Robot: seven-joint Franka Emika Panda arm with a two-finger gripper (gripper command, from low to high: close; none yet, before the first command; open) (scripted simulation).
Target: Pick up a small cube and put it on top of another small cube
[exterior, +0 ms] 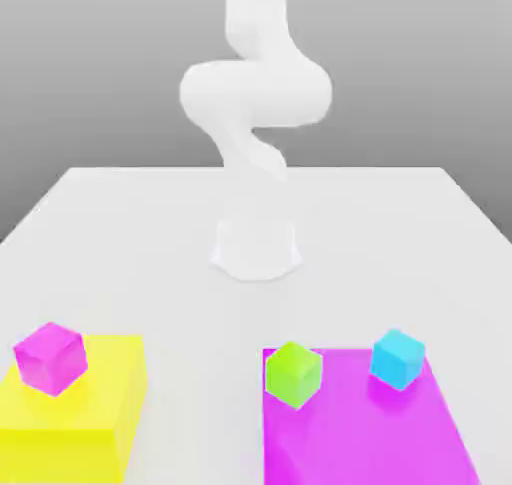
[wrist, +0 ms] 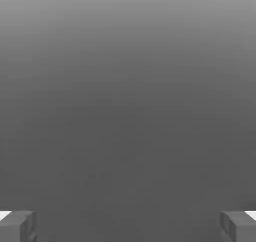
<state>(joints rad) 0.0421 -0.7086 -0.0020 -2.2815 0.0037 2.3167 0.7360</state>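
The fingers [wrist: 128,227] stand wide apart, empty. The pick seems not begun; next, they should go down over the lime-green cube [exterior: 294,375], beside the cyan cube [exterior: 398,360].

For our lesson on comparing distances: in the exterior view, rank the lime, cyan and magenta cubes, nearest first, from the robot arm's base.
From the arm's base:
1. Lime cube: by the magenta panel's left edge.
2. Cyan cube: farther toward the exterior view's right.
3. Magenta cube: at the exterior view's far left, by the yellow block.
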